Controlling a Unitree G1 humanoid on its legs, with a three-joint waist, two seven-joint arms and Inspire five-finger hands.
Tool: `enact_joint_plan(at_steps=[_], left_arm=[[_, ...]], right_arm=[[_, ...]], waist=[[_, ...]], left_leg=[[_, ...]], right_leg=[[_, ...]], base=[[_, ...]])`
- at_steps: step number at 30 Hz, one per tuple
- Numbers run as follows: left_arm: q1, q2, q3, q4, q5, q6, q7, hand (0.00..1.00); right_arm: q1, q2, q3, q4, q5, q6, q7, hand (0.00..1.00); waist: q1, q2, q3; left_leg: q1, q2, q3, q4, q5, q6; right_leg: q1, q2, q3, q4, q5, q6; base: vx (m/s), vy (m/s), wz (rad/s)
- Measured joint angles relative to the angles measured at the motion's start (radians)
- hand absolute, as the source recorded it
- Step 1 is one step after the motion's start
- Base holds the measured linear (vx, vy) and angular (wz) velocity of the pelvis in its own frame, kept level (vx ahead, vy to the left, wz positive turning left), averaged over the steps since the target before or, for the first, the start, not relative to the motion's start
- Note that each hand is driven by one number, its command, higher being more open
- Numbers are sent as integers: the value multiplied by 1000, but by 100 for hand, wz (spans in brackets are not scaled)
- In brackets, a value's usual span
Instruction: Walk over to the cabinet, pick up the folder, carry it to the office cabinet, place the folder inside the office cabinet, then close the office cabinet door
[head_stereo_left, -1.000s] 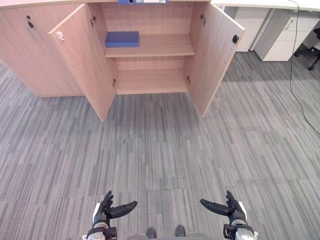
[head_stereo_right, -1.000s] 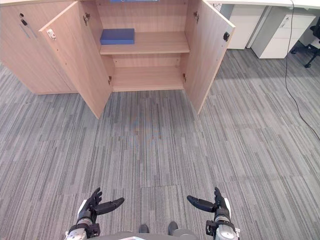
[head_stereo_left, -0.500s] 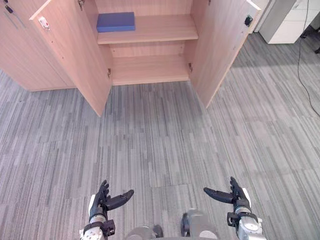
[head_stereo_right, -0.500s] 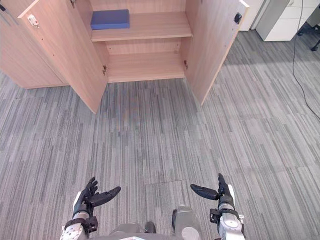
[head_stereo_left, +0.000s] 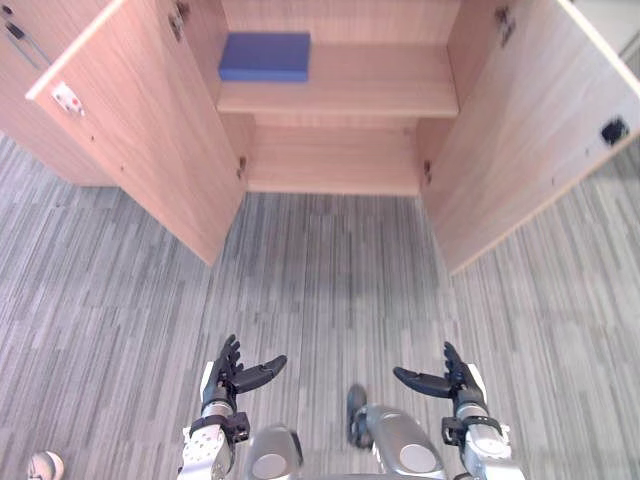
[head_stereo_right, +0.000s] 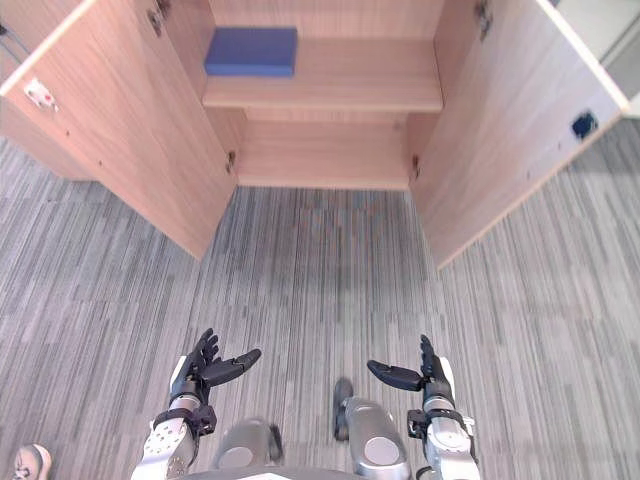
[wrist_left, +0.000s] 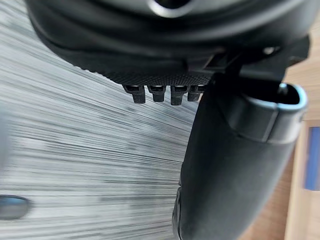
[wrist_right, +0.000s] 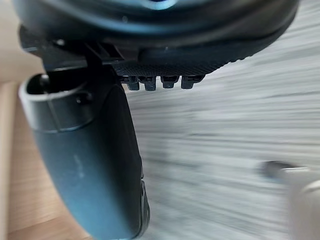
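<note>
- Door on the left (head_stereo_left: 150, 130) of the light wooden cabinet (head_stereo_left: 340, 20) stands swung wide open, its inner face towards the middle
- Left hand (head_stereo_left: 228, 378) hangs low over the grey striped carpet (head_stereo_left: 330, 270), fingers straight and spread, thumb pointing inward, nothing in it
- Flat blue rectangular folder (head_stereo_left: 265, 56) lies flat on the upper shelf (head_stereo_left: 390, 95), at the shelf's left end, just beside the left side wall; it is well apart from both hands, far ahead of them and a little right of the left hand
- Right hand (head_stereo_left: 452, 380) is level with the left one, loose and empty, thumb pointing inward
- Door on the right (head_stereo_left: 530, 130) is swung open too
</note>
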Motion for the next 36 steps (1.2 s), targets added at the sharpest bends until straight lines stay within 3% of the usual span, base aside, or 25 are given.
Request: enact_joint_plan(at_steps=[1,2,3,4,5,6,7,9,10,11,12,14,15,17,18,19,20,21,23,25,27,28,30,32,36], left_arm=[[4,0,0,0,0,0,-1,100],[10,1,1,1,0,1,-3,100],[21,-1,0,6,0,8,-2,100],[27,-4,0,7,0,10,-2,100],[36,-5,-1,11,0,11,-1,100],[36,0,1,20,0,12,4,100],[12,-3,1,22,1,12,6,100],[9,-5,1,22,1,12,7,100],[17,-3,0,23,1,12,7,100],[18,1,0,23,1,12,7,100],[18,14,-1,25,1,12,9,100],[16,27,-4,24,1,8,14,100],[6,38,-3,28,0,8,14,100],[5,44,4,31,-2,6,14,100],[6,45,5,34,-2,6,14,100],[12,51,7,38,-2,6,14,100],[22,53,10,54,-2,6,13,100],[2,17,11,91,-3,18,15,100],[1,-12,7,88,-1,18,8,100],[-5,-42,3,81,-2,19,6,100],[-1,-53,-7,68,-2,18,6,100],[4,-53,-12,57,-1,18,5,100],[12,-49,-12,37,-1,18,6,100],[16,-48,-12,34,-1,18,6,100],[52,-21,-9,-78,1,22,8,100]], right_arm=[[-3,-1,-1,1,9,0,0,100],[-15,-3,-7,16,13,-2,-1,100],[-30,-3,-27,49,14,-1,-4,100],[-36,-4,-39,64,14,1,-9,100],[-39,-4,-45,87,16,6,-17,100],[-35,0,-44,98,16,10,-23,100],[-27,-4,-49,98,13,14,-19,100],[-23,1,-53,112,9,23,-18,100],[-22,9,-50,128,8,27,-16,100],[-23,14,-45,131,7,27,-15,100],[-26,21,-28,132,5,27,-13,100],[-29,24,7,129,-4,24,-6,100],[-32,28,19,129,-14,23,2,100],[-30,31,19,129,-29,23,3,100],[-29,29,19,129,-29,23,2,100],[-18,27,18,129,-30,23,1,100],[9,23,18,130,-31,22,0,100],[-3,-4,16,155,-31,32,-4,100],[6,-10,4,153,-30,30,-6,100],[40,-6,3,151,-29,35,-16,100],[74,2,-5,142,-23,34,-20,100],[69,4,-13,138,-19,33,-21,100],[51,7,-28,139,-18,31,-21,100],[46,0,-51,139,-18,28,-20,100],[52,1,-62,147,-18,28,-21,100]], waist=[[5,-3,-1],[17,-11,2],[25,-14,2],[28,-10,-1],[38,-15,-6],[33,-34,-27],[12,-39,-39],[14,-50,-45],[9,-56,-47],[4,-55,-47],[-7,-56,-47],[-13,-50,-50],[-19,-42,-46],[-27,-40,-47],[-28,-41,-48],[-29,-56,-59],[-31,-79,-72],[-25,-29,-82],[-31,-22,-86],[-33,-16,-81],[-23,-17,-82],[-15,-16,-83],[-10,-10,-87],[-7,22,-106],[-8,17,-120]], left_leg=[[-26,-15,-1,-91,-2,-3],[-54,-51,-12,-320,10,-16],[-55,-89,-38,-571,74,-31],[-54,-103,-52,-673,137,-33],[-35,-119,-62,-719,257,-36],[-26,-148,-57,-708,287,32],[-36,-173,-46,-658,241,73],[4,-187,-23,-630,191,80],[105,-201,-5,-641,134,92],[147,-204,-4,-651,114,94],[224,-206,-4,-671,93,98],[334,-196,-3,-737,90,98],[400,-170,-6,-778,90,98],[437,-139,-7,-780,83,85],[451,-132,-8,-778,72,66],[470,-136,-9,-773,47,24],[489,-148,-24,-750,-4,-34],[480,-104,-43,-711,-21,-37],[432,-94,-75,-601,6,-64],[328,-41,-90,-329,32,-106],[275,-5,-47,-253,-7,-94],[256,-7,-18,-318,-16,-75],[245,-18,-10,-461,-3,-70],[253,-35,-16,-702,134,-46],[319,-87,-15,-868,179,-28]], right_leg=[[27,-4,10,-20,1,11],[77,-20,37,-49,-10,36],[126,-37,65,-74,-31,53],[151,-41,79,-89,-41,63],[183,-54,107,-103,-58,82],[184,-88,132,-86,-69,91],[139,-123,155,27,-72,98],[108,-141,183,171,-68,119],[35,-163,195,437,-5,224],[-1,-167,197,554,34,261],[-67,-174,178,735,3,219],[-163,-178,106,807,-66,148],[-216,-155,50,711,-110,121],[-274,-124,13,493,-117,124],[-285,-110,3,394,-97,123],[-283,-96,9,216,-3,114],[-285,-95,44,93,216,56],[-292,-61,31,137,196,39],[-276,-64,22,150,130,41],[-186,-68,-25,116,92,29],[-95,-68,-62,63,82,23],[-64,-69,-62,34,82,24],[-53,-69,-58,20,82,28],[-47,-54,-53,5,82,49],[-33,-85,-50,-53,102,88]], base=[[590,33,-50],[606,78,-59],[626,114,-64],[514,141,-71],[666,242,-61],[800,309,-33],[797,307,-7],[575,217,-17],[607,202,-38],[676,194,-33],[400,77,-16],[491,18,-16],[512,-53,-4],[428,-116,13],[457,-163,14],[494,-173,21],[578,-195,10],[477,-148,9],[427,-175,18],[410,-184,58],[243,-81,49],[243,-43,18],[164,-4,-7],[151,71,-5],[102,115,7]])
